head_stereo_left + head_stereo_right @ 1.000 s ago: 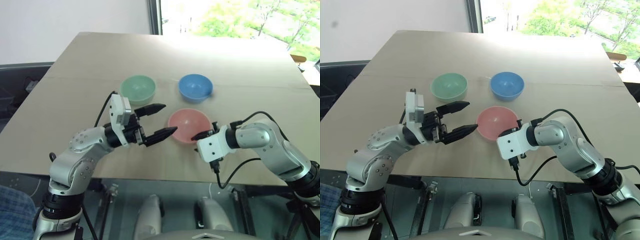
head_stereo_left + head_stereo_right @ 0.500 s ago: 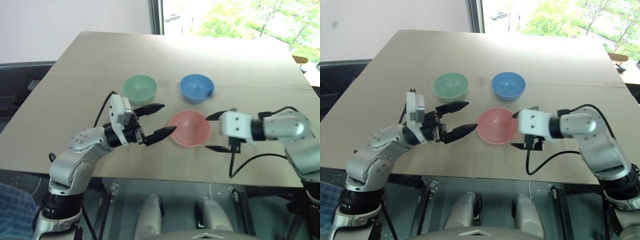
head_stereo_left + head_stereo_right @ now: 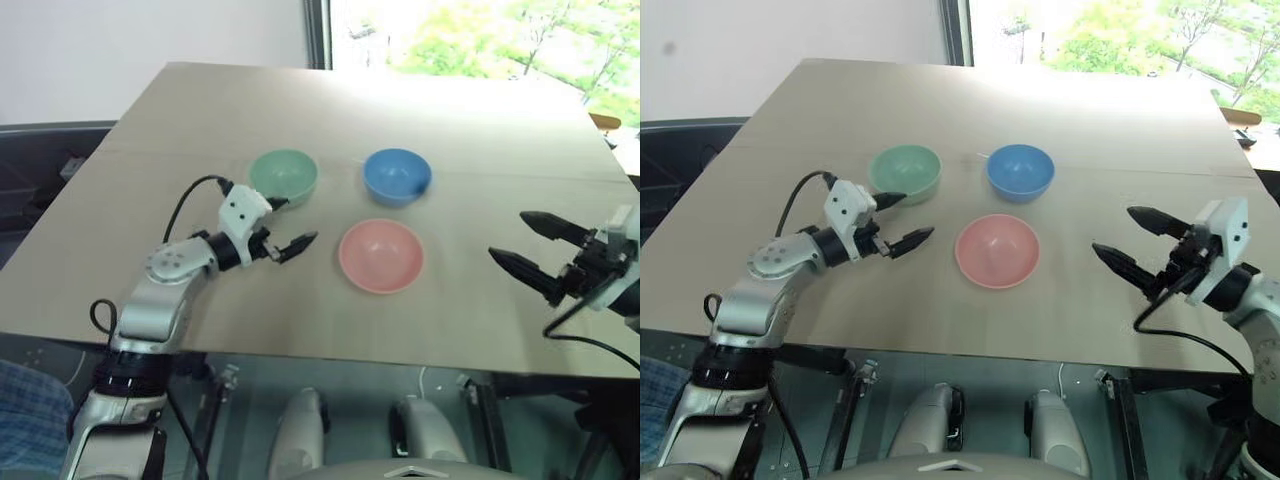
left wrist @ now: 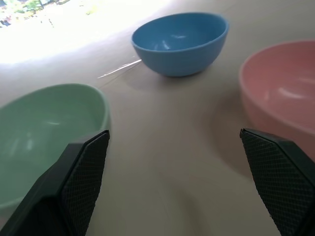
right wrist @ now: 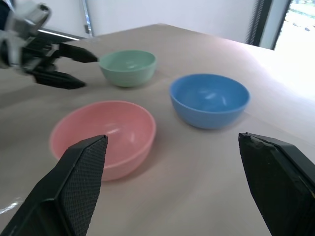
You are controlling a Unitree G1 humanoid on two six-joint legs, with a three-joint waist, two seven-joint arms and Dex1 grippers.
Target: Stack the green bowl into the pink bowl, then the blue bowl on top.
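Three separate bowls on a tan counter (image 3: 150, 120), with the robot's left hand closing in on the green one.

In the head view, the green bowl (image 3: 283, 177) sits left of centre, the blue bowl (image 3: 397, 176) just right of it, and the pink bowl (image 3: 381, 255) below and between them, all upright, empty and apart. The left hand (image 3: 287, 224) is spread wide and holds nothing; the green bowl lies just above and beside its upper finger, so this is clearly the nearer hand for the first pick. The right hand (image 3: 533, 246) hangs at the right edge of the frame, also wide and empty, well apart from every bowl. Nothing is stacked yet.
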